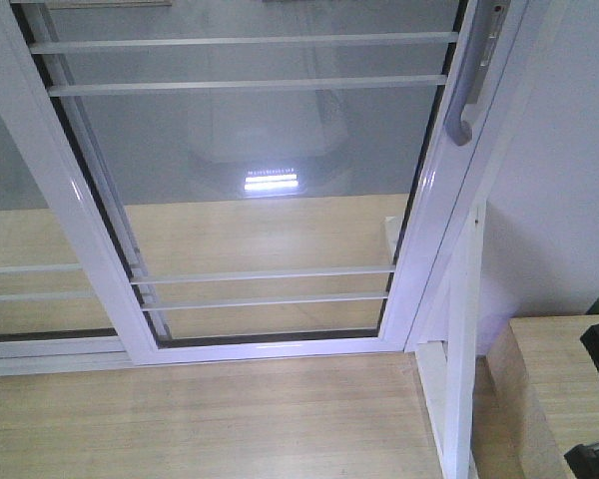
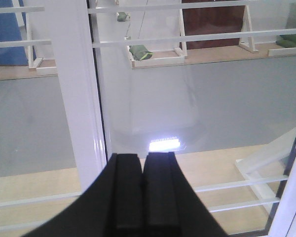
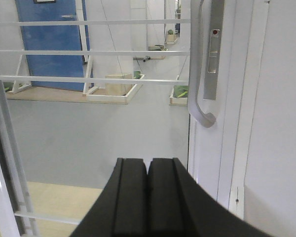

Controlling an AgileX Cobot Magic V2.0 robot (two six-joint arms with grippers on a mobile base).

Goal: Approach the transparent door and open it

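The transparent door [image 1: 260,170] fills the front view, a clear glass panel in a white frame crossed by pairs of thin white bars. Its curved grey handle [image 1: 471,90] sits on the right stile, high up. In the right wrist view my right gripper [image 3: 148,161] is shut and empty, and the handle [image 3: 203,74] is ahead, above and to the right, apart from the fingers. My left gripper [image 2: 143,155] is also shut on nothing. It faces the glass [image 2: 197,98] just right of a white frame upright [image 2: 79,98].
A second white-framed glass panel [image 1: 20,249] overlaps on the left. A white upright post with a brace [image 1: 462,329] and a wooden block [image 1: 549,389] stand at the right, against a white wall [image 1: 569,180]. Wooden floor [image 1: 210,419] lies in front.
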